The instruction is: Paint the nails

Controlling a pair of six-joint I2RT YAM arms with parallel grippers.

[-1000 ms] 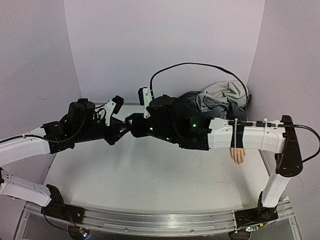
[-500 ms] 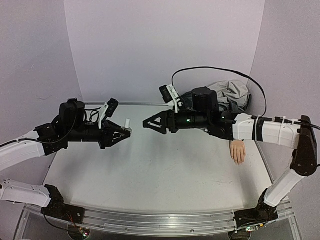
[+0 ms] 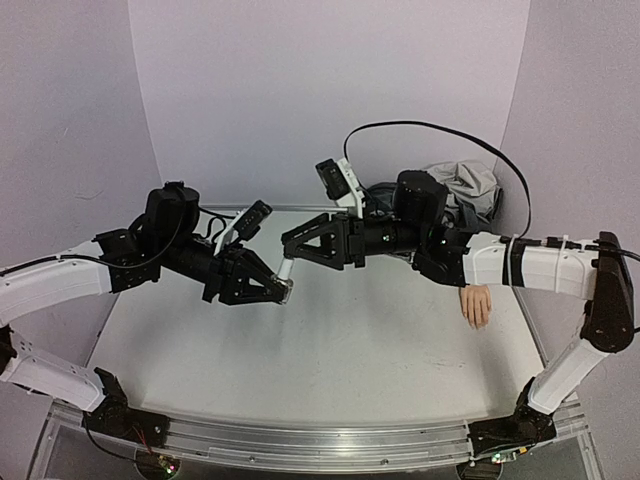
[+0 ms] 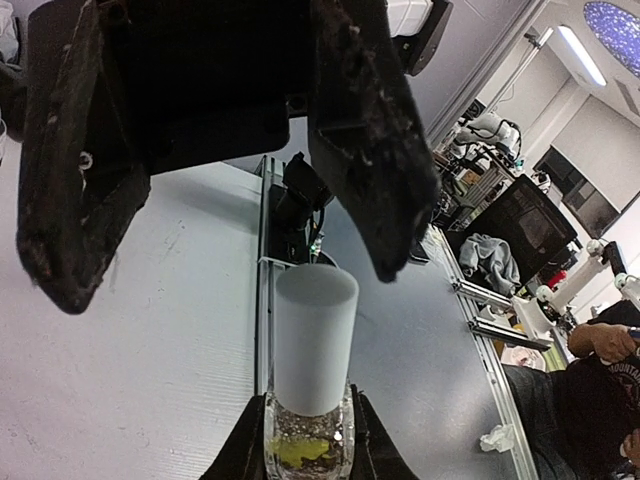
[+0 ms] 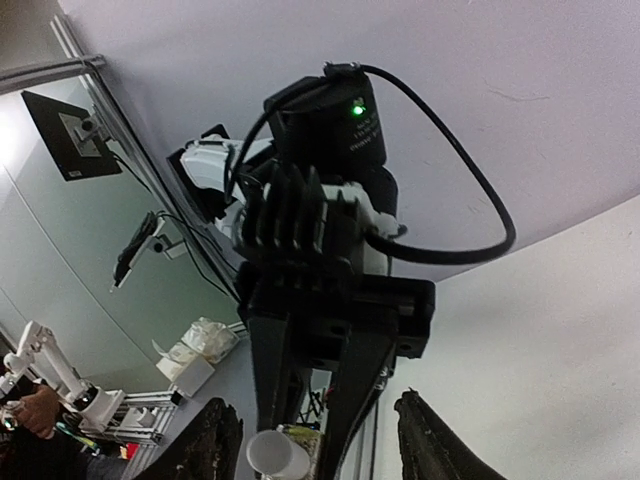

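My left gripper (image 3: 284,290) is shut on a small clear bottle (image 3: 285,283) with a white cap, held above the table's middle. In the left wrist view the cap (image 4: 315,340) points away from the glass body (image 4: 306,440) between my fingers. My right gripper (image 3: 288,248) is open, facing the bottle just above the cap. Its dark fingers (image 4: 372,150) show either side of the cap, apart from it. In the right wrist view the cap (image 5: 276,455) lies between my open fingers (image 5: 214,446). The pale mannequin hand (image 3: 476,303) lies at the right. Its nails are too small to see.
A crumpled grey jacket (image 3: 462,186) lies at the back right, behind my right arm. A black cable (image 3: 430,130) arches over that arm. Purple walls close in the table's back and sides. The table's metal front rail (image 3: 300,440) runs along the near edge.
The grippers were close a second ago and apart half a second ago. Now the left has carried the bottle right and lower, bringing the cap to the open right gripper, which has hardly moved.
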